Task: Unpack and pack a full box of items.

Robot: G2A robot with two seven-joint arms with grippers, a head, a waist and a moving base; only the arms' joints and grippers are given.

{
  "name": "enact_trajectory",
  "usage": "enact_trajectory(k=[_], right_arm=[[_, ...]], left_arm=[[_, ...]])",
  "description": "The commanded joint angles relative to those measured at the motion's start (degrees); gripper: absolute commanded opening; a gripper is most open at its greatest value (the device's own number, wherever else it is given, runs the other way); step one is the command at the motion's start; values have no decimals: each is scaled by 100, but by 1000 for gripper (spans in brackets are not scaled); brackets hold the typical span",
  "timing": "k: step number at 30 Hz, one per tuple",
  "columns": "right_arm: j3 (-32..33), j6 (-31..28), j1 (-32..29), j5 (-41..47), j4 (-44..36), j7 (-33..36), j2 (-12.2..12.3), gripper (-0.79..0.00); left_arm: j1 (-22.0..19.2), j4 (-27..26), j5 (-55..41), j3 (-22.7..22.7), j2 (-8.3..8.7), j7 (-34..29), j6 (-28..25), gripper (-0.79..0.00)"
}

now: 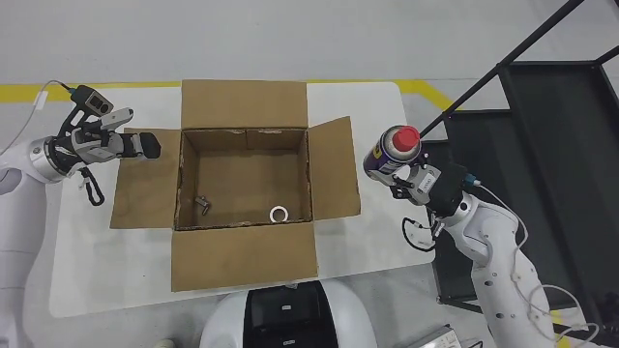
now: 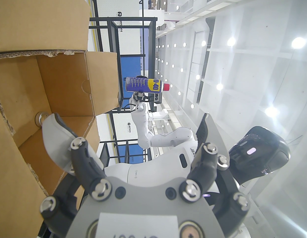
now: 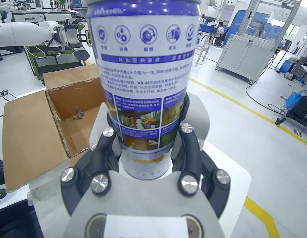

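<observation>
An open cardboard box (image 1: 334, 169) stands mid-table with its flaps spread. Inside it lie a small metal piece (image 1: 203, 200) and a white ring (image 1: 280, 215). My right gripper (image 1: 404, 176) is shut on a blue-and-yellow spray can (image 1: 395, 149) with a red cap, held upright above the table's right edge, outside the box. That can (image 3: 143, 80) stands between the fingers (image 3: 111, 147) in the right wrist view. My left gripper (image 1: 145, 145) hangs open and holds nothing, its fingers over the box's left flap. From the left wrist view the can (image 2: 146, 84) shows far off past the box (image 2: 66, 85).
The white table (image 1: 387, 106) has bare strips around the box. A dark metal rack (image 1: 542, 145) stands close on the right. A yellow floor line (image 1: 426, 87) runs behind the table.
</observation>
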Motion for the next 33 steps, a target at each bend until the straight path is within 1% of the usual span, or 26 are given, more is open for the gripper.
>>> enact_trajectory(k=[1, 26, 29, 33], right_arm=[[0, 0, 0, 0, 1, -4, 0, -785], [0, 0, 0, 0, 1, -4, 0, -785], [95, 210, 12, 142, 74, 90, 6, -785], [302, 306, 56, 472, 410, 129, 29, -785]], left_arm=[[0, 0, 0, 0, 0, 0, 0, 0], [0, 0, 0, 0, 0, 0, 0, 0], [0, 0, 0, 0, 0, 0, 0, 0], [0, 0, 0, 0, 0, 0, 0, 0]])
